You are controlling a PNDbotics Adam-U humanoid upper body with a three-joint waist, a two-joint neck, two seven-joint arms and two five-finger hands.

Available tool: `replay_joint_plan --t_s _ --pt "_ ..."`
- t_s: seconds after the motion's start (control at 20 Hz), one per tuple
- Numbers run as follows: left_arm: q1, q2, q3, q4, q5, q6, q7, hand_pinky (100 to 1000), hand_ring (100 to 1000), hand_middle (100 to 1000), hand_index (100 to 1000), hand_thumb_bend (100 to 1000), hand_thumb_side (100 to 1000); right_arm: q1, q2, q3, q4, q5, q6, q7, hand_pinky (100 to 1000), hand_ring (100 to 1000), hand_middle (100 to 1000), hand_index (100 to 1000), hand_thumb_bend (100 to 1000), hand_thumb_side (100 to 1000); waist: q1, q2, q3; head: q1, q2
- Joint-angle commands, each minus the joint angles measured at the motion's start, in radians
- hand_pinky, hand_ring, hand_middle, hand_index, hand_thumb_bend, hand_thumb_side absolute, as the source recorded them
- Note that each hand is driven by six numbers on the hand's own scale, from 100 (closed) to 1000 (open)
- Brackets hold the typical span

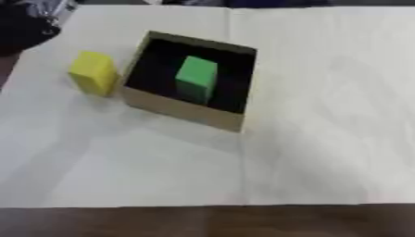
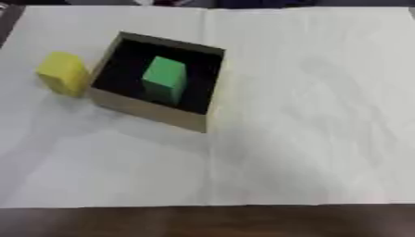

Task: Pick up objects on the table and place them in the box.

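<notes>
A cardboard box (image 1: 182,111) with a dark inside stands left of the middle of the table. A green block (image 1: 196,77) stands upright inside it. A yellow block (image 1: 93,72) stands on the table just left of the box, close to its left wall. A blurred black and silver shape (image 1: 24,25), which looks like part of my left arm or hand, shows in the upper left corner of the left eye view, apart from the yellow block. My right hand shows in no view.
A pale sheet (image 2: 308,115) covers the table, with a crease running down its middle. The dark wooden table edge (image 2: 203,222) runs along the bottom. Dark shapes lie along the far edge.
</notes>
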Motion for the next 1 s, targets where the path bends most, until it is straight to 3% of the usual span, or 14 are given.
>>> replay_joint_plan --t_s 0.05,0.1,0.2,0.45,0.5,0.55,0.65,0.7,1.0 --pt "-0.064 0.049 -0.023 0.046 -0.07 -0.064 -0.21 977 933 835 915 896 985 -0.002 -0.05 -0.028 -0.019 -0.035 -0.019 -0.035 903 870 799 844 530 613 0.002 -0.03 -0.003 0.01 -0.003" --pt "-0.089 0.048 -0.036 0.07 -0.088 -0.096 -0.265 999 950 852 926 977 975 0.002 -0.053 -0.033 -0.019 -0.04 -0.023 -0.042 902 868 798 844 533 612 0.003 -0.031 -0.004 0.012 -0.003" --pt "-0.14 0.037 -0.06 0.128 -0.121 -0.159 -0.371 1000 951 853 930 1000 956 0.009 -0.058 -0.038 -0.019 -0.053 -0.029 -0.055 901 865 797 842 538 610 0.003 -0.032 -0.007 0.015 -0.004" --pt "-0.229 0.002 -0.098 0.269 -0.141 -0.259 -0.576 1000 959 880 954 972 847 0.016 -0.062 -0.037 -0.019 -0.069 -0.033 -0.066 897 858 794 839 547 614 0.004 -0.032 -0.013 0.024 -0.008" --pt "-0.24 -0.003 -0.099 0.291 -0.139 -0.266 -0.606 1000 960 883 955 856 768 0.017 -0.062 -0.036 -0.019 -0.069 -0.033 -0.066 896 856 793 838 549 623 0.005 -0.031 -0.014 0.025 -0.01" --pt "-0.249 -0.007 -0.099 0.307 -0.138 -0.271 -0.63 1000 960 885 956 845 761 0.018 -0.061 -0.035 -0.019 -0.069 -0.032 -0.066 896 855 793 838 550 624 0.005 -0.031 -0.014 0.025 -0.011" --pt "-0.256 -0.011 -0.096 0.326 -0.126 -0.275 -0.667 1000 963 896 963 686 689 0.02 -0.061 -0.035 -0.019 -0.069 -0.031 -0.068 893 850 791 837 562 634 0.006 -0.029 -0.014 0.024 -0.015" --pt "-0.257 -0.009 -0.093 0.329 -0.118 -0.275 -0.684 1000 963 896 965 652 676 0.021 -0.061 -0.034 -0.019 -0.068 -0.031 -0.068 892 848 790 837 566 637 0.006 -0.028 -0.014 0.023 -0.016" --pt "-0.244 0.049 -0.097 0.312 -0.118 -0.264 -0.803 1000 963 897 968 603 640 0.03 -0.066 -0.031 -0.019 -0.065 -0.028 -0.069 888 843 786 832 566 650 0.01 -0.025 -0.012 0.019 -0.02"
